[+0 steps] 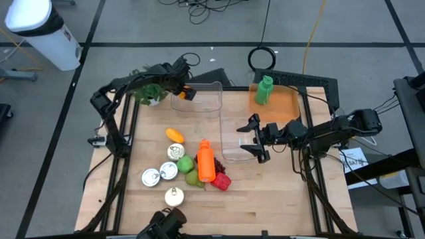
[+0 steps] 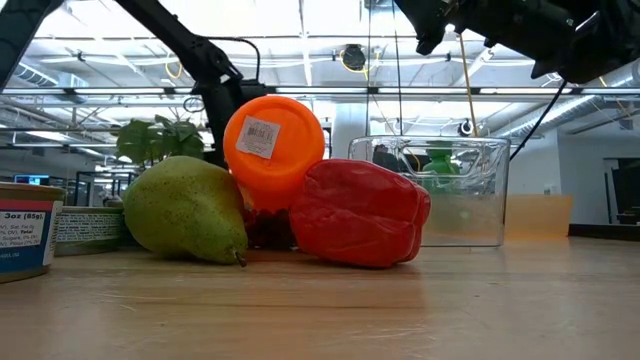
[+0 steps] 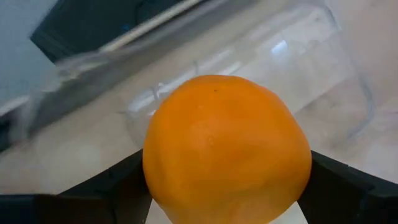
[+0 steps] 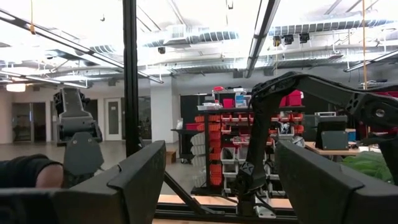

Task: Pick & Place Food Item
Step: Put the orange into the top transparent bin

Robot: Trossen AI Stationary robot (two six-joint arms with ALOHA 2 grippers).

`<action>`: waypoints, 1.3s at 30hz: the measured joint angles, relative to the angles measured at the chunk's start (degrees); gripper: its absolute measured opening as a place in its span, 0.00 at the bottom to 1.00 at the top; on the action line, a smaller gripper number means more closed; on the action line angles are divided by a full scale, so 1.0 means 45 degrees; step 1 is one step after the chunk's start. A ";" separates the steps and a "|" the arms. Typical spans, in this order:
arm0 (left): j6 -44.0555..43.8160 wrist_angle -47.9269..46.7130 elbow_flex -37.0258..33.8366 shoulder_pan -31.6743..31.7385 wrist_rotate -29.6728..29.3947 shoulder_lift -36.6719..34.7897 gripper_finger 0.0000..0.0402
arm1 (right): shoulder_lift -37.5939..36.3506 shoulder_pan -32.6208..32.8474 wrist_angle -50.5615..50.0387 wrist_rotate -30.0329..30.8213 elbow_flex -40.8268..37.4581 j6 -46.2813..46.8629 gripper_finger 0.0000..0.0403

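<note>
A round orange fruit [image 3: 227,146] sits between the fingers of my left gripper [image 1: 186,93], which is shut on it at the table's far side. It hangs over the left end of a clear plastic container [image 1: 206,99]. My right gripper [image 1: 256,139] stands open in the air right of the table's middle, with nothing between its fingers [image 4: 143,180]. Near the front left lies a pile of food: an orange bottle [image 1: 205,161], a green pear [image 2: 188,210], a red pepper [image 2: 358,212] and cans [image 1: 159,174]. My left gripper pinches the orange fruit by two opposite sides [image 3: 155,180] between its two fingers [image 3: 339,180]. The fingers come steeply from above, slanting down. The fruit is lifted clear and hangs over the open top of the clear container [image 3: 298,56].
A second clear container [image 1: 236,143] stands just left of my right gripper. A green bottle [image 1: 265,89] stands in an orange container [image 1: 282,103] at the far right. A leafy green item [image 1: 149,93] lies at the far left edge. An orange-yellow item [image 1: 174,135] lies beside the cans.
</note>
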 joint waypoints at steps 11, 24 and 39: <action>-0.0388 0.0299 0.0015 -0.0003 -0.1843 0.1256 0.86 | 0.0000 0.0004 -0.0059 0.0000 0.0000 0.0000 0.70; -0.0401 0.0282 -0.0019 -0.0092 -0.1568 0.1132 0.87 | 0.0005 0.0004 -0.0087 0.0000 0.0000 -0.0005 0.70; -0.0455 0.0151 -0.0019 -0.0498 -0.2820 0.1128 0.87 | 0.0005 0.0002 -0.0238 0.0000 0.0000 -0.0005 0.70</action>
